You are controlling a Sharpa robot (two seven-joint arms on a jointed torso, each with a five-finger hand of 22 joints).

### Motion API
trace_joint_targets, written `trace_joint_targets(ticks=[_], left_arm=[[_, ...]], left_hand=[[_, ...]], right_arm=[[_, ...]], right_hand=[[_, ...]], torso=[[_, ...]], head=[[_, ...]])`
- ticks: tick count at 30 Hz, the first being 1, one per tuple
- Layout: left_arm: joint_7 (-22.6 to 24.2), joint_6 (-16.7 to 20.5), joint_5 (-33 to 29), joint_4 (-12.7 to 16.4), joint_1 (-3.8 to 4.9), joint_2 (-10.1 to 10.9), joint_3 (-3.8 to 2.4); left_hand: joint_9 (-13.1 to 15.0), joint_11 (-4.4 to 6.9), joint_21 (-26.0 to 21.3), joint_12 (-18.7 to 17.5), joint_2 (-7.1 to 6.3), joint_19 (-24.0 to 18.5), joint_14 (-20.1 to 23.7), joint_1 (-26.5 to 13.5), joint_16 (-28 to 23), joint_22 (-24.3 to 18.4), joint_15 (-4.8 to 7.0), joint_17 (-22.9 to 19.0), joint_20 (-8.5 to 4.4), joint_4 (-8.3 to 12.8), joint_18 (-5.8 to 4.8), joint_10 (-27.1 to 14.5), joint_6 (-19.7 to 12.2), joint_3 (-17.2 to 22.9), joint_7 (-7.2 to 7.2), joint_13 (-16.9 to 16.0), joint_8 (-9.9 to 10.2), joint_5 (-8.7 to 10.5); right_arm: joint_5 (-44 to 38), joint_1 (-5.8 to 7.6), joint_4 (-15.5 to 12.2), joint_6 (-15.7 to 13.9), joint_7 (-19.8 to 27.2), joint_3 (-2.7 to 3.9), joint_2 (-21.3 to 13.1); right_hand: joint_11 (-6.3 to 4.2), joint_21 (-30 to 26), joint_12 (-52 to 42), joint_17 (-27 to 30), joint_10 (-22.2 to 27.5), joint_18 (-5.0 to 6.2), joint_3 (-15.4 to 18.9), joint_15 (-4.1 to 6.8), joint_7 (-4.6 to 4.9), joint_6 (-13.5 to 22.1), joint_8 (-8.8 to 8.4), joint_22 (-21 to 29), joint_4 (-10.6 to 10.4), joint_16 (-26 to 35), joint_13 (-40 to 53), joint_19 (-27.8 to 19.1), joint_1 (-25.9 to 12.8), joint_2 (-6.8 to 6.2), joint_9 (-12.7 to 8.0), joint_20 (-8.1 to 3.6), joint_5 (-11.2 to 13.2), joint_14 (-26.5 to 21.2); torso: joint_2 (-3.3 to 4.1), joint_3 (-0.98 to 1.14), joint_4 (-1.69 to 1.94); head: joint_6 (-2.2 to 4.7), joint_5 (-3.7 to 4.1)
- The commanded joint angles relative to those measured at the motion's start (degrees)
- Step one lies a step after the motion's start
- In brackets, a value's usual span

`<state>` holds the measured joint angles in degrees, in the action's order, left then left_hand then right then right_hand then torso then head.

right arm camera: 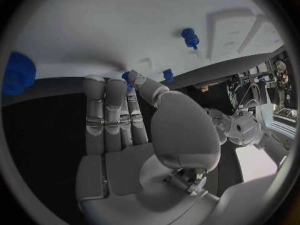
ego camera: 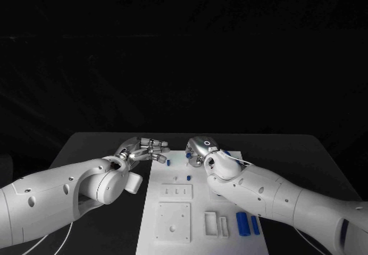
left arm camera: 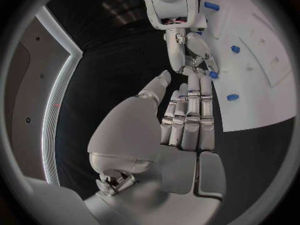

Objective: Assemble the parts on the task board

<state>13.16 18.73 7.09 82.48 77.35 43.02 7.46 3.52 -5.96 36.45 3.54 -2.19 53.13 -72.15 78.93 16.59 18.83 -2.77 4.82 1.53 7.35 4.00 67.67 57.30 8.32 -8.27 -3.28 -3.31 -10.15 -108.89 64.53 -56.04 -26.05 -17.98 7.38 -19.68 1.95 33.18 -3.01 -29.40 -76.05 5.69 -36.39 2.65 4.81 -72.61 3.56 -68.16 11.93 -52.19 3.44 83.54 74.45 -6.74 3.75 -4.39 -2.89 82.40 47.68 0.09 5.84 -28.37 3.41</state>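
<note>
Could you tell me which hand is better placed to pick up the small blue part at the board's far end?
Right: the right hand has fingertips at the blue part; the left hand lies beside the task board.

The task board (ego camera: 201, 223) looks like smooth matt white plastic; the blue parts (ego camera: 242, 223) look like slightly glossy plastic. Both hands' fingers (left arm camera: 190, 110) show satin silver metal. The counter (ego camera: 92, 146) is matt black.

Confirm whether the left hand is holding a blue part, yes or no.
No: in the left wrist view the left hand has its fingers straight and holds nothing.
</note>
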Motion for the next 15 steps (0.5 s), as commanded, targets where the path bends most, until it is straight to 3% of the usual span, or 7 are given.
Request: trace_joint_targets(ticks=[1,6,9,10,13,15], left_arm=[[0.2,-0.9,0.3,0.2,0.13,-0.1,-0.06],[0.2,-0.9,0.3,0.1,0.19,-0.1,-0.06],[0.2,-0.9,0.3,0.1,0.22,-0.1,-0.06],[0.2,-0.9,0.3,0.0,0.22,-0.1,-0.06],[0.1,-0.9,0.3,0.0,0.24,-0.1,-0.06],[0.1,-0.9,0.3,0.0,0.24,0.0,-0.06]], left_hand=[[0.1,-0.09,0.3,-0.1,0.08,-0.1,0.4,-0.3,0.3,0.0,-0.15,-0.1,0.28,0.4,0.85,-0.4,0.0,0.0,-0.27,-0.1,-0.3,-0.30],[0.1,-0.09,0.3,-0.1,0.08,-0.1,0.4,-0.3,0.3,0.0,-0.15,-0.1,0.28,0.4,0.85,-0.4,0.0,0.0,-0.27,-0.1,-0.3,-0.30],[0.1,-0.09,0.3,-0.1,0.08,-0.1,0.4,-0.3,0.3,0.0,-0.15,-0.1,0.28,0.4,0.85,-0.4,0.0,0.0,-0.27,-0.1,-0.3,-0.30],[0.1,-0.09,0.3,-0.1,0.08,-0.1,0.4,-0.3,0.3,0.0,-0.15,-0.1,0.28,0.4,0.85,-0.4,0.0,0.0,-0.27,-0.1,-0.3,-0.30],[0.1,-0.09,0.3,-0.1,0.08,-0.1,0.4,-0.3,0.3,0.0,-0.15,-0.1,0.28,0.4,0.85,-0.4,0.0,0.0,-0.27,-0.1,-0.3,-0.30],[0.1,-0.09,0.3,-0.1,0.08,-0.1,0.4,-0.3,0.3,0.0,-0.15,-0.1,0.28,0.4,0.85,-0.4,0.0,0.0,-0.27,-0.1,-0.3,-0.30]], right_arm=[[-1.5,0.01,0.3,1.7,-1.3,-0.03,-0.1],[0.0,0.12,0.7,2.9,-0.3,-0.04,0.1],[1.5,0.22,1.0,2.4,0.5,-0.05,0.3],[2.0,0.25,1.1,2.0,0.8,-0.05,0.3],[3.5,0.33,1.0,0.0,1.5,-0.05,0.2],[4.2,0.36,0.6,-1.2,1.8,-0.05,-0.2]], right_hand=[[-0.15,-0.3,-0.3,0.1,-0.2,0.54,-0.3,0.45,-0.21,-0.7,0.10,-0.1,0.0,0.1,0.1,0.5,0.0,0.19,0.4,-0.05,-0.1,0.0],[0.57,-1.9,-0.3,0.3,2.2,0.55,0.0,-0.11,0.39,1.3,-0.06,0.0,-0.3,0.5,0.0,0.3,-0.4,0.05,0.1,0.31,-0.2,-0.1],[2.14,-4.5,-0.2,0.5,7.6,0.87,2.2,-1.22,1.32,6.6,-0.16,1.1,-1.9,0.8,-0.1,0.0,-3.0,-2.45,-0.2,1.21,0.0,-0.1],[2.55,-5.5,-0.2,0.7,9.5,1.19,3.4,-1.43,0.86,8.0,-0.10,1.7,-2.5,1.0,-0.1,0.0,-3.5,-3.42,-0.2,1.45,0.1,-0.1],[4.05,-8.4,-0.5,1.2,16.0,2.70,11.4,-2.49,0.37,10.4,-0.03,3.7,-5.0,1.5,0.0,0.8,-1.5,-4.40,-0.2,2.55,-0.3,0.0],[4.36,-10.3,-0.3,1.4,16.8,3.66,17.7,-2.60,0.22,10.9,0.09,5.1,-9.3,1.4,-0.1,1.8,1.6,-4.45,-0.2,3.13,-0.5,0.0]], torso=[[0.15,-0.05,-0.16],[0.22,-0.03,-0.19],[0.27,-0.05,-0.18],[0.27,-0.06,-0.15],[0.29,-0.08,-0.15],[0.32,-0.06,-0.18]], head=[[0.09,-0.10],[0.22,-0.13],[0.29,-0.15],[0.27,-0.14],[0.31,-0.18],[0.30,-0.25]])
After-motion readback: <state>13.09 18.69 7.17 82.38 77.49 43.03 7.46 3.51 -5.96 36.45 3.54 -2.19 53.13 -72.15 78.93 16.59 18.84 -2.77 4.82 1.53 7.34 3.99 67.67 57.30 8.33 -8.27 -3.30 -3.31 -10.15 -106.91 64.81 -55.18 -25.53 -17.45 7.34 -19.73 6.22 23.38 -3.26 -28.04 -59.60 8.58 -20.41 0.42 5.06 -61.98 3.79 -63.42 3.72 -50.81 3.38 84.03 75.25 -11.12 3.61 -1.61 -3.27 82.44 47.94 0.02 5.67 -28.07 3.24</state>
